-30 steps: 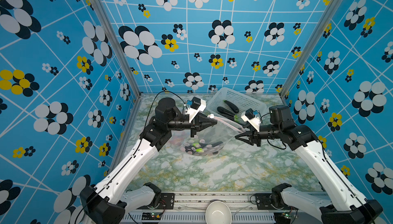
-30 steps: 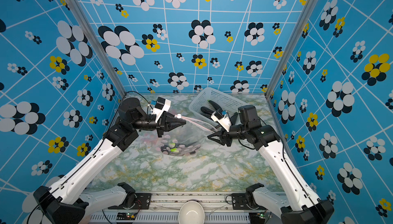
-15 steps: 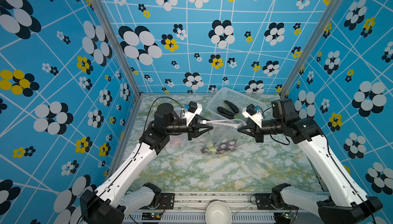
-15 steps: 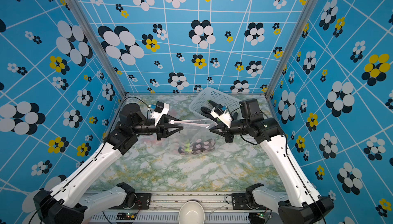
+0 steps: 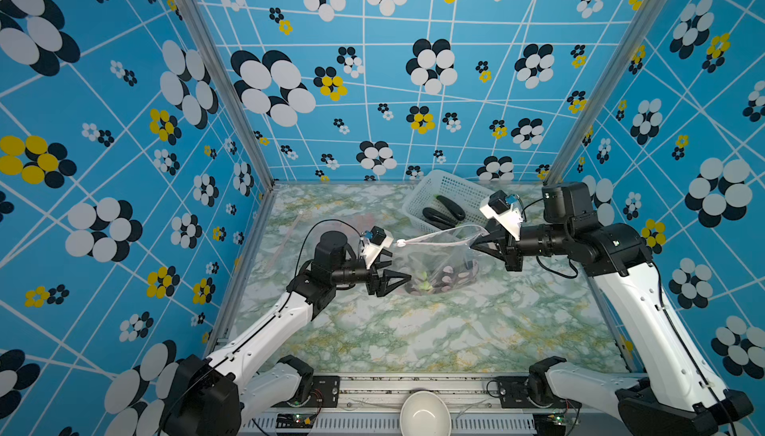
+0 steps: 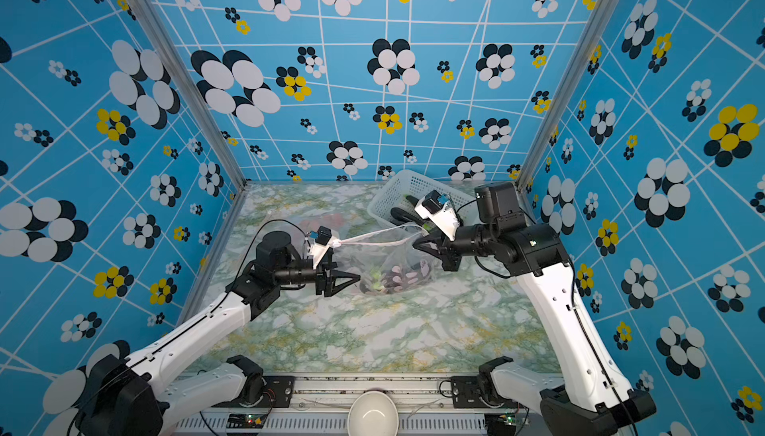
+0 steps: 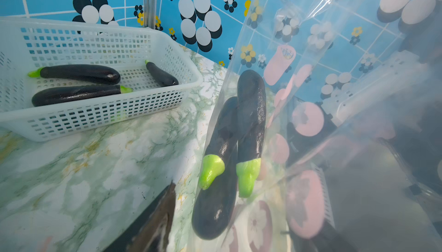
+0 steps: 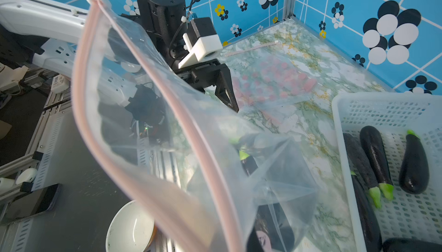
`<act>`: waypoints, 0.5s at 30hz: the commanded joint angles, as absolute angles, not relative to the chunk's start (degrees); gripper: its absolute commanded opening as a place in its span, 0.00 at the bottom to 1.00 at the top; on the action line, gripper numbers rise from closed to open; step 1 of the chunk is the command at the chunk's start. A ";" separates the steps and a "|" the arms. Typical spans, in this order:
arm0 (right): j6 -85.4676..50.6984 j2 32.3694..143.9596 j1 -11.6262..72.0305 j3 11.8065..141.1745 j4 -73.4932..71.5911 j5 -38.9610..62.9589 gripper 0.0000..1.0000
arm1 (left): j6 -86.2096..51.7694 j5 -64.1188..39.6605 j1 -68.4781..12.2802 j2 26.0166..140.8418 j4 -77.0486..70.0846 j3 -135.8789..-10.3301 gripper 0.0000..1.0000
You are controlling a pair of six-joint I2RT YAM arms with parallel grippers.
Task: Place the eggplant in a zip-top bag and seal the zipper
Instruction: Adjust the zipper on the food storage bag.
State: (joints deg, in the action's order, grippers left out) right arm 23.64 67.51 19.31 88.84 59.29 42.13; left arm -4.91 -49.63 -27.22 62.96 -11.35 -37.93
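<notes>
The right tool (image 5: pixel 476 244) is pinched tight on one top corner of the zip-top bag (image 5: pixel 434 258), which hangs from it with its loaded bottom in the air above the desk (image 5: pixel 414 330). Three eggplants (image 7: pixel 251 119) lie inside the bag, two green caps side by side. Its pink zipper tracks (image 8: pixel 165 90) stand apart in the right wrist view. The left tool (image 5: pixel 400 266) sits just beside the bag, jaws spread wide, holding nothing. Spare eggplants (image 7: pixel 79 73) rest in the white basket (image 5: pixel 445 187).
</notes>
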 commanded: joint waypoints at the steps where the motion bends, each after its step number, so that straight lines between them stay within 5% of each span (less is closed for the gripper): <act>1: 18.02 66.83 18.98 90.94 57.80 40.18 0.00 | -5.66 -47.72 -27.84 61.53 -18.64 -34.62 0.75; 9: 14.98 66.43 18.98 95.14 54.94 40.78 0.00 | -3.19 -42.33 -30.14 60.75 -22.50 -27.33 0.70; 15: 14.22 66.62 18.98 97.41 55.02 42.47 0.00 | -3.30 -40.32 -30.87 63.25 -28.43 -24.65 0.48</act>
State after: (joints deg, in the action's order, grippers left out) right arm 15.57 67.00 19.31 96.12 56.12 40.91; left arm -4.56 -42.09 -30.37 62.24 -23.53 -24.71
